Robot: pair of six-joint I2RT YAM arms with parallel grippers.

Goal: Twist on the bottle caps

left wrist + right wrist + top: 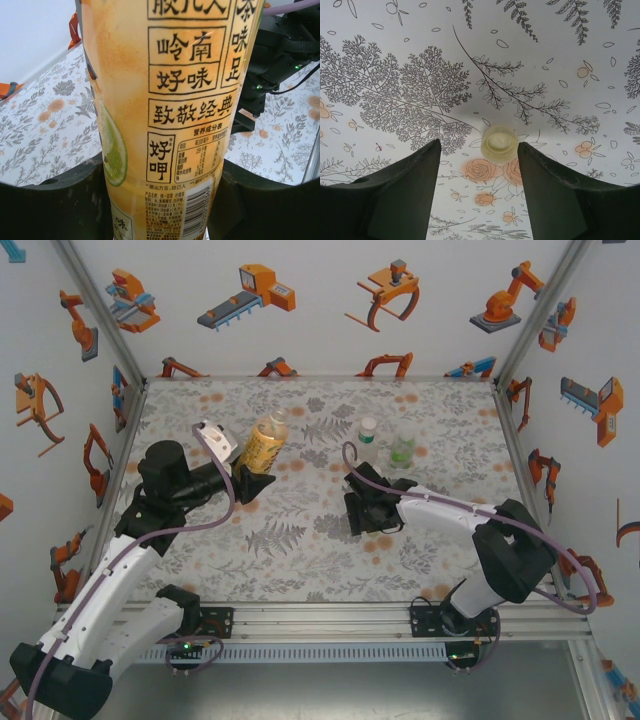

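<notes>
The flowery surface (300,540) is the biggest thing; the bottles stand toward its far side. The tall amber bottle (264,448) is on the left; the left end effector (250,478) is clamped tight on its lower part, and up close the yellow label sits between the two dark fingers (50,210). The right end effector (479,145) is near the middle of the surface; its two sides are apart and hold nothing. The short green bottle (402,450) and the slim clear bottle (368,430) stand side by side just beyond it, on the right; I cannot tell if their caps are on. Smallest is a pale round cap (499,142); it lies on the surface between the open sides, touching neither. I think the job is near its start; this cap needs picking up and twisting on, most likely onto the tall bottle.
</notes>
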